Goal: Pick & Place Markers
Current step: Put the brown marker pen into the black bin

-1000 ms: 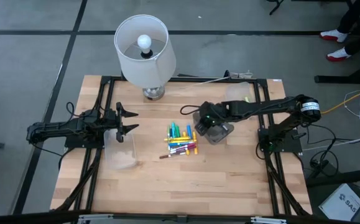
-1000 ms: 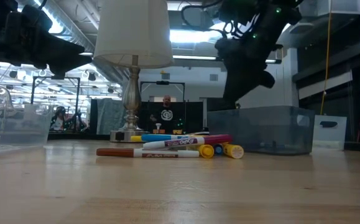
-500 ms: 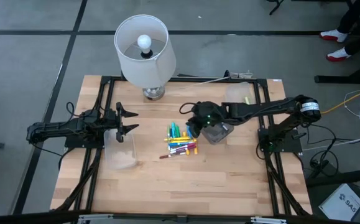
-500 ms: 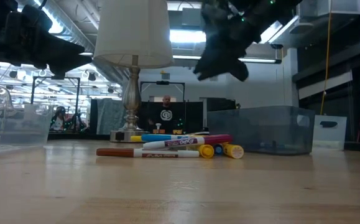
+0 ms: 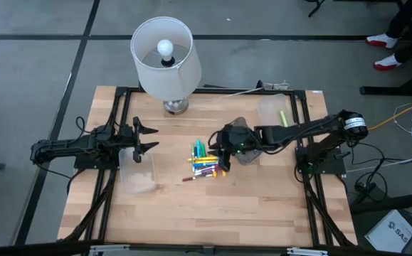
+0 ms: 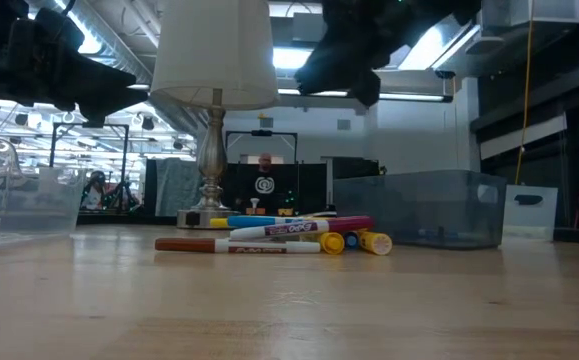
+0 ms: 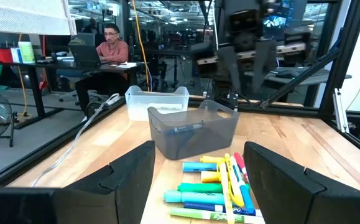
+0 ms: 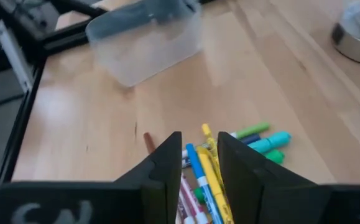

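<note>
From above: right gripper (image 5: 223, 151) reaching over the right edge of the pile of markers (image 5: 206, 161) at mid-table, fingers hard to make out here; grey bin (image 5: 249, 151) just behind it under the arm. Left gripper (image 5: 149, 137) parked well to the left of the pile, fingers spread wide, above a clear bin (image 5: 137, 171). Lamp (image 5: 164, 57) at the table's far edge. At table height: markers (image 6: 289, 235) lying flat on the wood, right gripper (image 6: 339, 60) hanging dark well above them, touching nothing; grey bin (image 6: 424, 207) beside the pile. From the left wrist: fingers (image 7: 127, 177) set wide apart with nothing between, markers (image 7: 217, 186) straight ahead, grey bin (image 7: 195, 129) beyond them. From the right wrist: fingers (image 8: 167, 165) narrowly parted and empty, blue and yellow markers (image 8: 207, 171) showing in the gap directly beneath, clear bin (image 8: 145, 43) farther ahead.
</note>
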